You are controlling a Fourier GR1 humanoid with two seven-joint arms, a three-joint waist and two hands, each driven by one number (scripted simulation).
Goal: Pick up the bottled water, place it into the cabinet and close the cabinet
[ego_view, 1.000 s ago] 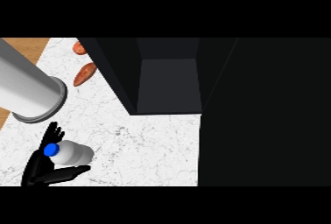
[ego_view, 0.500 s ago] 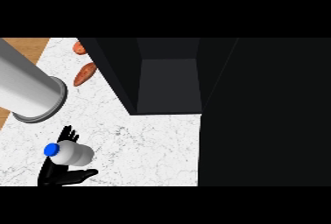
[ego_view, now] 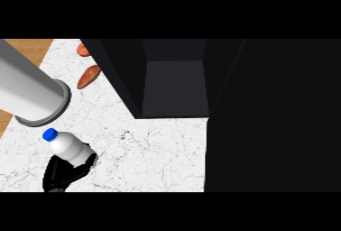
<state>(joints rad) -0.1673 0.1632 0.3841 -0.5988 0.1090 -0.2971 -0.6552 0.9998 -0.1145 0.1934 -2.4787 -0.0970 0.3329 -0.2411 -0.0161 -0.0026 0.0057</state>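
While my left hand [ego_view: 65, 173] curls round the bottled water [ego_view: 68, 148] at lower left, I judge the grasp made and the carry pending.
Next move calls for lifting it up and right into the open cabinet [ego_view: 177, 85] at upper centre, clearing the near wall. Count: one bottled water, blue cap; one cabinet; one grey cylinder [ego_view: 30, 92], upper left; two orange-brown items [ego_view: 88, 76], kind unclear; right hand unseen.

A kitchen is suggested: white marble counter [ego_view: 153, 149], open dark cabinet [ego_view: 174, 85] at twelve o'clock, sweet potatoes [ego_view: 88, 76] at eleven.
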